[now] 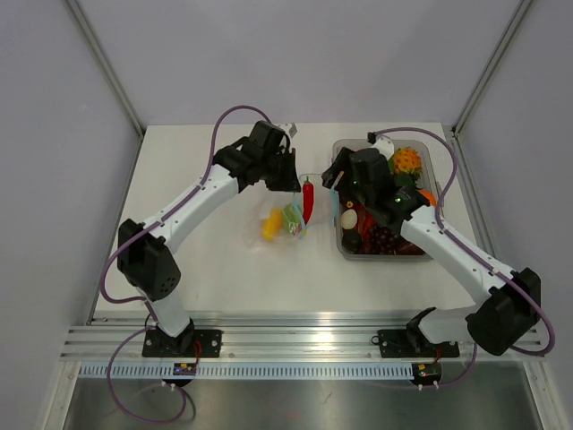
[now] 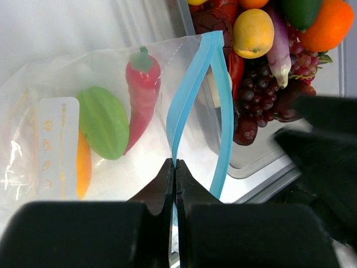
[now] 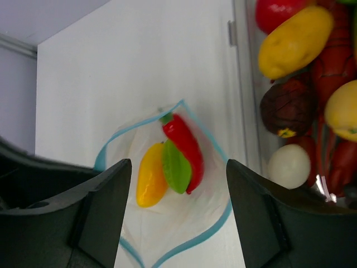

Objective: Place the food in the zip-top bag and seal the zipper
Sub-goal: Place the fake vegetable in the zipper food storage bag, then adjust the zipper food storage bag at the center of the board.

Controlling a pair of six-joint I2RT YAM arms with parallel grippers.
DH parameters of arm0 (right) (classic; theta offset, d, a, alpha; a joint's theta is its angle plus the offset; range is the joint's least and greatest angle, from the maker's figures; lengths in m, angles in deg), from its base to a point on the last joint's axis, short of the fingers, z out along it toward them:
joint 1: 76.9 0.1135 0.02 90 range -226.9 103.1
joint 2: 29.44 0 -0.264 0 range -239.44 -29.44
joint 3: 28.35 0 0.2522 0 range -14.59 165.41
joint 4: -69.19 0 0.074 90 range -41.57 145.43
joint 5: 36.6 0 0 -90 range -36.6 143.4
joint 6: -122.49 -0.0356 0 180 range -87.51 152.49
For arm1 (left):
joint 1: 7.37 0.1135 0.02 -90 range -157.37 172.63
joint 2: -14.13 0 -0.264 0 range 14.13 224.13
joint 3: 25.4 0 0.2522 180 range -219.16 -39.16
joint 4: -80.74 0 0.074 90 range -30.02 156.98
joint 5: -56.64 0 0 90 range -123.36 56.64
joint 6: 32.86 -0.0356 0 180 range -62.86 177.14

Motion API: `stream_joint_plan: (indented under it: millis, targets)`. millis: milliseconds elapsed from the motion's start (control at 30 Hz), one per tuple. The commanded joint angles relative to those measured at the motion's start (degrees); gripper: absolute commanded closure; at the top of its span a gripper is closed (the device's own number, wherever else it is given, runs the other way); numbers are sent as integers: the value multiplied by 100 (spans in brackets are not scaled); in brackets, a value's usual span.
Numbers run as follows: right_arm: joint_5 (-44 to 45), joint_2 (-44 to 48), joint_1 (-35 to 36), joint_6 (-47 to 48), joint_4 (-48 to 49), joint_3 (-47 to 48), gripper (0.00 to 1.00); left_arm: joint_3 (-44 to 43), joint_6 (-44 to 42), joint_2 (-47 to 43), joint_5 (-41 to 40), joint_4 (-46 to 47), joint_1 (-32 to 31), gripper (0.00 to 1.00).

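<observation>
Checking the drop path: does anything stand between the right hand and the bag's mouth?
Nothing visible does. The open right hand hangs over the zip-top bag's gaping mouth; the left hand pinches the zipper at one side, off the path.

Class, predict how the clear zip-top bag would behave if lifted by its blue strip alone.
Probably floppy: the zip-top bag wrinkles and its blue strip bows where the left hand pinches it. It would likely sag, the red chilli and its neighbours sliding to the bottom. Its glossy film may slip.
</observation>
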Motion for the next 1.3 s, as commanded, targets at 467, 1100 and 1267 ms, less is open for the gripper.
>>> stream_joint_plan:
  millis: [467,1100,1267]
  targets:
    - [-2748,-1259,-850,882,-201,263,25,-401,-315,38,139,74,272,100]
    - [-2714,-759,-296,1251,515,1118,100,-105,-483,-919,463,63,1248,100]
    - [-2423,-1460,-393,1216,310,931,100,1066,-236,-894,604,487,1248,100]
